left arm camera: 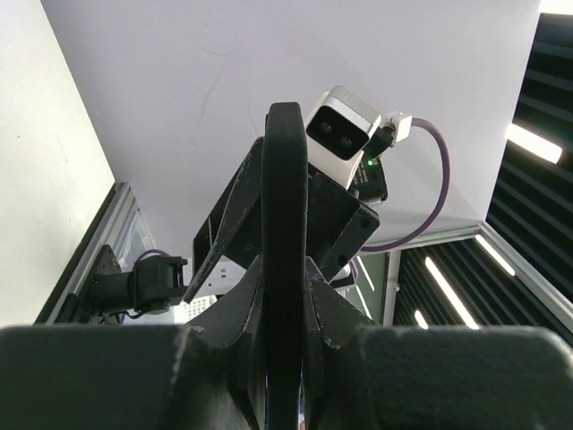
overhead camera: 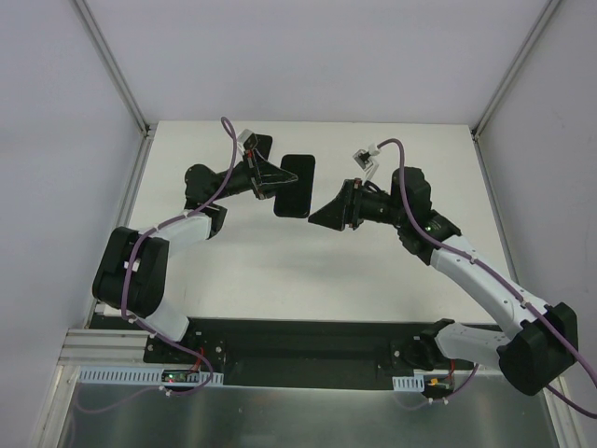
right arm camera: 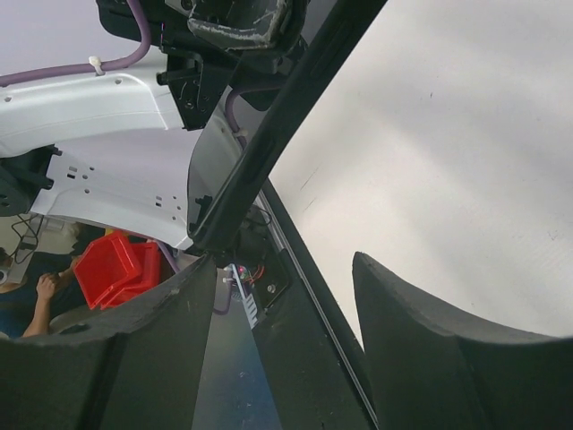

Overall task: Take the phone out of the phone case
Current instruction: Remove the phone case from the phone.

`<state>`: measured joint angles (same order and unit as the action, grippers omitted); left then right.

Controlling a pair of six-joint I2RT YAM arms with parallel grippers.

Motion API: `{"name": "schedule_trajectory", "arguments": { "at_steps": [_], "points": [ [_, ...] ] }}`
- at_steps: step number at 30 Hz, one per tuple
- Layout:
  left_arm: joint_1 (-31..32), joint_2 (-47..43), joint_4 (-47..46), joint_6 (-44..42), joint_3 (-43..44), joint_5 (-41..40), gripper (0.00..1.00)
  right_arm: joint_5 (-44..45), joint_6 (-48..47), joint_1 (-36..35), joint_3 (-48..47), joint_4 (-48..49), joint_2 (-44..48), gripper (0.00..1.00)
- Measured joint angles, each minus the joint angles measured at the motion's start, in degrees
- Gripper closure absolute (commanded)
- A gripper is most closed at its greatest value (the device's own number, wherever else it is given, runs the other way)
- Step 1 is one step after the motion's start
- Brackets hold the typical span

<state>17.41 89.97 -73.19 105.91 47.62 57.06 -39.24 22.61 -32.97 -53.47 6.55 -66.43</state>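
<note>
Top external view, item one: phone case (overhead camera: 297,185), a dark flat slab with rounded corners. It is held off the white counter (overhead camera: 280,271), about midway between the left and right edges and nearer the far edge. The phone cannot be told apart from the case in any view.

Item two: left gripper (overhead camera: 278,182), reaching in from the left edge side, clamped on the slab's left long side. Left wrist view: the case (left arm camera: 285,251) stands edge-on as a thin black band, with the fingers (left arm camera: 224,331) pressed against both faces. Behind it is the white camera module (left arm camera: 345,134) of the opposite wrist.

Item three: right gripper (overhead camera: 322,215), just beside the case's near right corner and pointing towards it. Right wrist view: the fingers (right arm camera: 134,358) are spread wide with nothing between them. The case (right arm camera: 277,125) runs diagonally above them, its lower end close to the left finger; contact cannot be told.

Item four: red bin (right arm camera: 116,269), beyond the counter, partly hidden.
</note>
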Motion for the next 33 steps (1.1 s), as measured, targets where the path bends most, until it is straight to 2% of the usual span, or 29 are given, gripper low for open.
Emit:
{"name": "schedule_trajectory", "arguments": {
  "at_steps": [33],
  "points": [
    [0.0,-1.29,1.68,-1.88,-0.02,0.98,1.0,0.02,2.69,0.0,0.0,1.86,-0.02,0.35]
  ]
}}
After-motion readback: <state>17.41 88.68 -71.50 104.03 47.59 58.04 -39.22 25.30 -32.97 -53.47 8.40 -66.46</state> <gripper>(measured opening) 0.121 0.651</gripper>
